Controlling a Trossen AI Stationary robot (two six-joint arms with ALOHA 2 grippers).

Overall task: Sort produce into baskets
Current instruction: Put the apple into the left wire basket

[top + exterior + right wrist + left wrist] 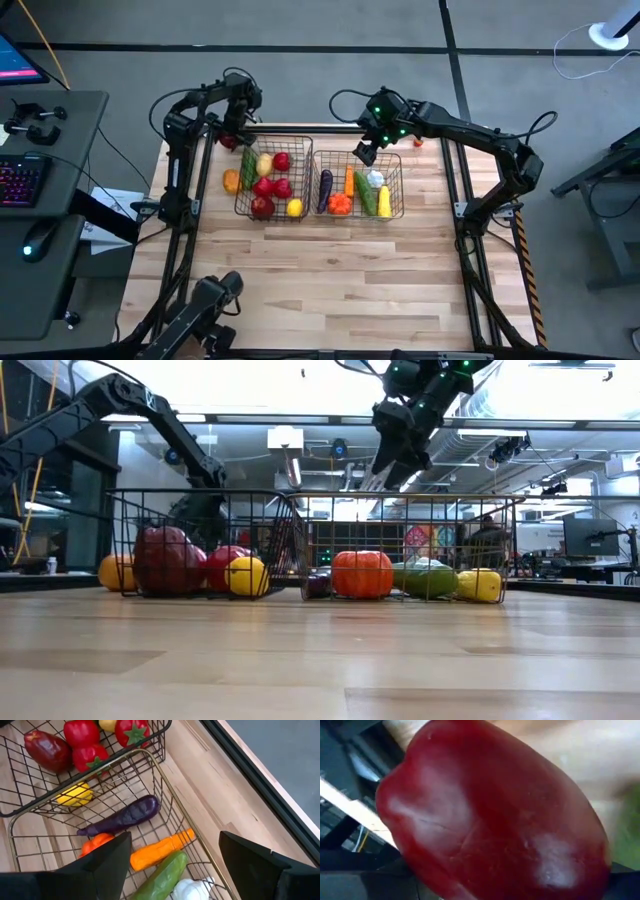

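A dark red, glossy piece of produce (490, 815) fills the left wrist view. It is just by the left basket's far left corner (228, 143), and my left gripper (236, 125) holds it. My right gripper (175, 870) hangs open and empty above the middle of the right basket's far edge. Red, yellow and green produce (272, 185) lies in the left basket. A purple eggplant (125, 815), an orange carrot (162, 847), a green cucumber (162, 877) and white garlic (192, 890) lie in the right one.
An orange fruit (231, 181) lies on the table outside the left basket's left wall. A small red-orange piece (418, 142) sits at the far edge, right of my right gripper. Bare wood (330, 280) stretches from the baskets to the near edge.
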